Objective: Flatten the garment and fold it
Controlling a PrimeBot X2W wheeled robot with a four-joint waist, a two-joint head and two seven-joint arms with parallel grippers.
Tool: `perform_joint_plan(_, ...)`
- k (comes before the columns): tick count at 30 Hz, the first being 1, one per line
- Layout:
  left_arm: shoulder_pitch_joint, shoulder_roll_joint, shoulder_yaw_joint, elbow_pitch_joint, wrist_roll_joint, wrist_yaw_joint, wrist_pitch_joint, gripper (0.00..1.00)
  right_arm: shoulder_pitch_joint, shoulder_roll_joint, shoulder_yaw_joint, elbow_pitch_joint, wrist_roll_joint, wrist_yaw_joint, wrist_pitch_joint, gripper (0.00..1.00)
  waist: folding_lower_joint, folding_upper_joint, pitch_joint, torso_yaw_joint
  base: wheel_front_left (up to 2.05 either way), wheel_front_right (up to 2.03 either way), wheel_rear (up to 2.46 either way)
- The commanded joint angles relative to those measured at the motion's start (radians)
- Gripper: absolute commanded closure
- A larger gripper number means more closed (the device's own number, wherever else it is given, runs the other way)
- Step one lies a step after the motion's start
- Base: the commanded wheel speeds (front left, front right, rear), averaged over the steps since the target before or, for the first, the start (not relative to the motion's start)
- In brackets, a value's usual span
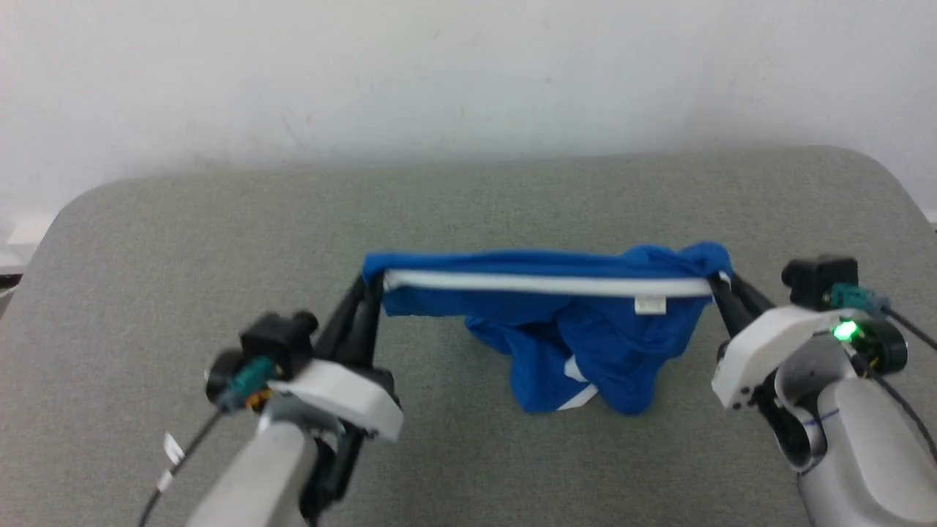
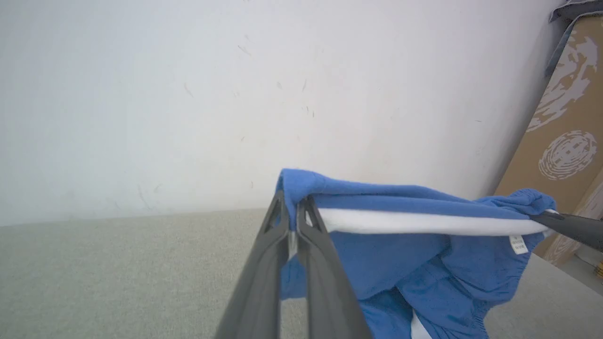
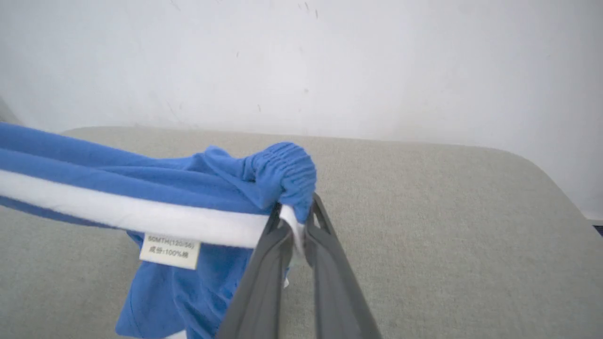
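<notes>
The garment (image 1: pixel 556 307), bright blue shorts with a white waistband stripe and a small white label, hangs stretched between my two grippers above the grey table (image 1: pixel 468 205). Its lower part sags in a bunch and touches the table. My left gripper (image 1: pixel 372 282) is shut on the garment's left end; in the left wrist view that gripper (image 2: pixel 293 207) pinches the blue fabric (image 2: pixel 400 245). My right gripper (image 1: pixel 716 282) is shut on the right end, where the gathered waistband (image 3: pixel 282 169) bulges over the right gripper (image 3: pixel 296 219). The label (image 3: pixel 169 251) hangs under the stripe.
A pale wall (image 1: pixel 468 73) stands behind the table's far edge. Brown cardboard (image 2: pixel 565 141) with white prints leans at the right of the left wrist view. Bare grey table surface lies on both sides of the garment.
</notes>
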Motion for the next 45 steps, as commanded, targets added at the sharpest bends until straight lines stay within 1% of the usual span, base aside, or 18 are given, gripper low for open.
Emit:
perform_joint_plan(1, -0.046, 0.018, 0.022, -0.004, -0.006, -0.009, -0.007, 1.00, -0.021, -0.001, -0.015, -0.021, -0.012, -0.003, -0.004, 1.00, 0.0000, 0.0000, -0.010, -0.008, 0.00, 0.00, 0.00)
perform_joint_plan(4, -0.165, 0.035, 0.049, 0.023, -0.029, -0.047, 0.022, 1.00, -0.095, 0.016, -0.036, -0.074, -0.019, -0.003, 0.021, 1.00, 0.0000, 0.0000, 0.006, -0.012, 0.00, 0.00, 0.00)
perform_joint_plan(6, -0.263, 0.043, 0.065, 0.070, -0.044, -0.074, 0.049, 1.00, -0.166, 0.026, -0.051, -0.083, -0.013, -0.003, 0.041, 1.00, 0.0000, 0.0000, 0.031, -0.018, 0.00, 0.00, 0.00)
perform_joint_plan(10, -0.486, 0.049, 0.078, 0.195, -0.053, -0.122, 0.102, 1.00, -0.344, 0.032, -0.079, -0.056, -0.004, -0.003, 0.066, 1.00, 0.0000, 0.0000, 0.128, -0.023, 0.00, 0.00, 0.00)
perform_joint_plan(13, -0.656, 0.050, 0.082, 0.305, -0.046, -0.149, 0.123, 1.00, -0.490, 0.032, -0.098, -0.010, -0.005, -0.003, 0.054, 1.00, 0.0000, 0.0000, 0.218, -0.029, 0.00, 0.00, 0.00)
perform_joint_plan(15, -0.769, 0.053, 0.092, 0.373, -0.037, -0.153, 0.121, 1.00, -0.594, 0.036, -0.110, 0.023, -0.007, -0.003, 0.032, 1.00, 0.0000, 0.0000, 0.287, -0.035, 0.00, 0.00, 0.00)
perform_joint_plan(20, -1.018, 0.063, 0.115, 0.512, -0.006, -0.142, 0.073, 1.00, -0.838, 0.042, -0.148, 0.124, -0.028, -0.003, -0.054, 1.00, 0.0000, 0.0000, 0.434, -0.051, 0.00, 0.00, 0.00)
perform_joint_plan(25, -1.191, 0.070, 0.141, 0.614, 0.004, -0.133, 0.028, 1.00, -1.022, 0.054, -0.158, 0.231, -0.071, -0.003, -0.144, 1.00, 0.0000, 0.0000, 0.548, -0.066, 0.00, 0.00, 0.00)
perform_joint_plan(31, -1.261, 0.063, 0.153, 0.728, 0.000, -0.135, 0.007, 1.00, -1.136, 0.076, -0.136, 0.388, -0.095, -0.003, -0.222, 1.00, 0.0000, 0.0000, 0.631, -0.076, 0.00, 0.00, 0.00)
perform_joint_plan(37, -1.234, 0.035, 0.173, 0.813, -0.021, -0.154, -0.006, 1.00, -1.159, 0.097, -0.084, 0.543, -0.092, -0.003, -0.288, 1.00, 0.0000, 0.0000, 0.666, -0.072, 0.00, 0.00, 0.00)
perform_joint_plan(41, -1.151, 0.015, 0.196, 0.847, -0.037, -0.166, -0.008, 1.00, -1.099, 0.108, -0.044, 0.624, -0.082, -0.003, -0.322, 1.00, 0.0000, 0.0000, 0.632, -0.062, 0.00, 0.00, 0.00)
perform_joint_plan(45, -1.002, -0.006, 0.217, 0.834, -0.029, -0.172, -0.008, 1.00, -0.972, 0.114, 0.011, 0.664, -0.060, -0.003, -0.343, 1.00, 0.0000, 0.0000, 0.548, -0.046, 0.00, 0.00, 0.00)
